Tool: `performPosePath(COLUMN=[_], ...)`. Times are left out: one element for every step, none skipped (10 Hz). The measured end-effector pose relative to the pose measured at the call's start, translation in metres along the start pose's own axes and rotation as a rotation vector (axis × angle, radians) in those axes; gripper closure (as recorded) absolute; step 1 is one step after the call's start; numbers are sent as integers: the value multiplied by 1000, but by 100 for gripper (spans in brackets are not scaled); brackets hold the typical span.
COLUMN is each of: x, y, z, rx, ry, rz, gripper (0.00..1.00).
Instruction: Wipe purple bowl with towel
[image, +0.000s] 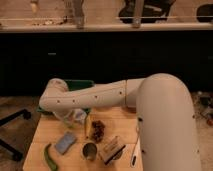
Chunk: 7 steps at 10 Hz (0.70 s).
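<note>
The white arm (95, 96) reaches left across the wooden desk (45, 131), and the hand (69, 118) hangs below its far end, over the desk's back left part in front of the green bin (80, 85). A pale cloth-like patch, probably the towel (78, 116), shows at the hand; whether it is gripped I cannot tell. The step looks like carrying the towel toward the bowl. The purple bowl cannot be made out, perhaps hidden under the arm, so the next move calls for locating it first.

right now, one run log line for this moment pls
phase: reaching | gripper: low over table's back-left, by green bin | towel: at gripper | purple bowl: not seen | sponge: untouched
</note>
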Motion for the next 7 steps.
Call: performPosePath(x=[6,15,21,30,39,45,49], y=[7,20,30,44,60,69,76], z=[5,6,5,5,4,4,3], rx=[-6,-6,-2,4,13,19,24], ry=[5,10,12,16,20,24,26], rz=[33,73,104,143,190,222,250], gripper=[100,100,100,100,100,100,100])
